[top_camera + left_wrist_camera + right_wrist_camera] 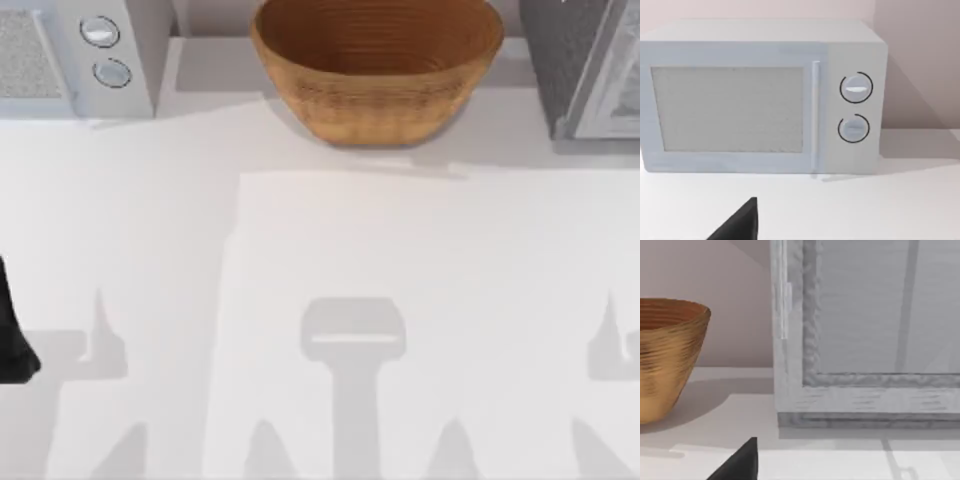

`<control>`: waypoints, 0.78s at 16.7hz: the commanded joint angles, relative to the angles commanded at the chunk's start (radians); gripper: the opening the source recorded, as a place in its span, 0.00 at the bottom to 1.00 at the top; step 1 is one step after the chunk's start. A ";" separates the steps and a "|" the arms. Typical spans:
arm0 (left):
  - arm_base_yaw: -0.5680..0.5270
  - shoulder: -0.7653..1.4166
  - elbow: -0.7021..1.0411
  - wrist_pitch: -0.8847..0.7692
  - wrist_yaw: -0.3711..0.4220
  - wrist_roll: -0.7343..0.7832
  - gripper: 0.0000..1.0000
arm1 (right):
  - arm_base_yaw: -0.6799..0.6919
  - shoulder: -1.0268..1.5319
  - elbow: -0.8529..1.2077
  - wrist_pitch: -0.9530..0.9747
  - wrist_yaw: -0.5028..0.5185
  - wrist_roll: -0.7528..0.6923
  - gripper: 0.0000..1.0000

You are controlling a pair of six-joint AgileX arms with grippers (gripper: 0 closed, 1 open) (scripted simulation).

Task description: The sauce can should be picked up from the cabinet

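Note:
The cabinet (578, 62) stands at the table's back right corner, dark grey and speckled, with a pale framed panel. The right wrist view looks at that panel (865, 340) from close by, and it is closed. The sauce can is hidden. My left arm (14, 335) is parked at the table's left edge, and a dark part of my left gripper (740, 225) points toward the white appliance. A dark part of my right gripper (740, 462) sits low in front of the cabinet's left corner.
A woven brown basket (375, 70) stands at the back centre, left of the cabinet, and appears beside it in the right wrist view (665, 355). A white appliance with two round knobs (75, 55) fills the back left corner (760, 100). A white table (330, 250) spreads in front.

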 joint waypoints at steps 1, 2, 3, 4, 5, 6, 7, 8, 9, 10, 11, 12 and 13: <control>0.000 0.000 0.000 0.000 0.000 0.000 1.00 | 0.000 0.000 0.000 0.000 0.000 0.000 1.00; 0.000 0.000 0.000 0.000 0.000 0.000 1.00 | 0.000 0.000 0.000 0.000 0.000 0.000 1.00; 0.000 0.000 0.000 0.000 0.000 0.000 1.00 | 0.001 0.010 0.011 -0.003 0.001 0.000 1.00; 0.000 0.000 0.000 0.000 0.000 0.000 1.00 | 0.004 0.029 0.032 -0.009 0.004 0.000 1.00; 0.000 0.000 0.000 0.000 0.000 0.000 1.00 | 0.008 0.057 0.064 -0.018 0.008 0.001 1.00; 0.000 0.000 0.000 0.000 0.000 0.000 1.00 | 0.013 0.094 0.106 -0.029 0.014 0.001 1.00; 0.000 0.000 0.000 0.000 0.000 0.000 1.00 | 0.019 0.138 0.159 -0.043 0.020 0.002 1.00; 0.000 0.000 0.000 0.000 0.000 0.000 1.00 | 0.026 0.189 0.220 -0.059 0.028 0.002 1.00; 0.000 0.000 0.000 0.000 0.000 0.000 1.00 | 0.034 0.245 0.289 -0.077 0.036 0.003 1.00; 0.000 0.000 0.000 0.000 0.000 0.000 1.00 | 0.043 0.306 0.366 -0.097 0.046 0.004 1.00; 0.000 0.000 0.000 0.000 0.000 0.000 1.00 | 0.052 0.371 0.448 -0.117 0.055 0.004 1.00; 0.000 0.000 0.000 0.000 0.000 0.000 1.00 | 0.061 0.439 0.535 -0.139 0.065 0.005 1.00; 0.000 0.000 0.000 0.000 0.000 0.000 1.00 | 0.071 0.510 0.627 -0.161 0.076 0.006 1.00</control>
